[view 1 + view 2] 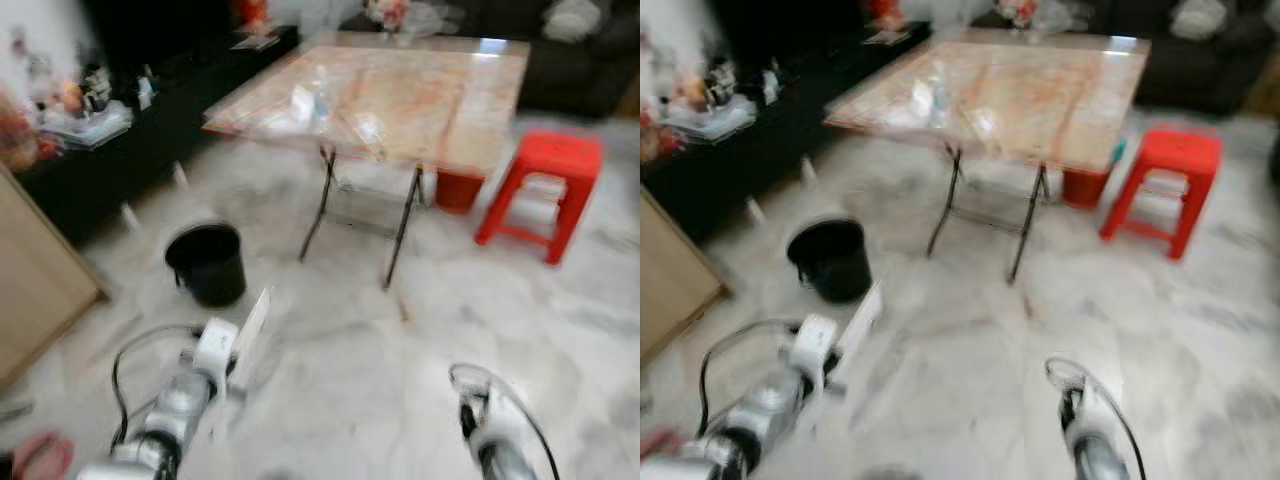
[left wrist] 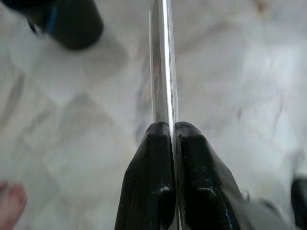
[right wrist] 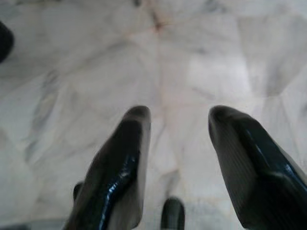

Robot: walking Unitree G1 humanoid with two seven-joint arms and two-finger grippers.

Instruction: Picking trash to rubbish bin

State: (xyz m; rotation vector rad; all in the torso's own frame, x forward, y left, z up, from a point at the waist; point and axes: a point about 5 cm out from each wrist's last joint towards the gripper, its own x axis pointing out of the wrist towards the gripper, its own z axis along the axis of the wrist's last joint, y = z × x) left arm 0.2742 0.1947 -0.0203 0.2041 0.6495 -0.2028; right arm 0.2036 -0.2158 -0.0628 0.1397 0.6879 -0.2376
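Observation:
A black rubbish bin (image 1: 208, 262) stands on the marble floor left of the folding table. My left gripper (image 2: 171, 127) is shut on a thin flat white piece of trash (image 2: 163, 62), seen edge-on in the left wrist view; the same white piece of trash (image 1: 250, 335) sticks up from my left arm a short way this side of the bin and to its right. The bin (image 2: 67, 21) also shows in the left wrist view. My right gripper (image 3: 177, 117) hangs open over bare floor with nothing between its fingers.
A folding table (image 1: 400, 90) with clear bottles and wrappers stands ahead. A red stool (image 1: 545, 190) is to its right, a red bucket (image 1: 458, 190) beneath it. A dark low cabinet (image 1: 110, 160) runs along the left, a wooden panel (image 1: 35, 270) nearer. A person's foot (image 2: 9, 203) is close by.

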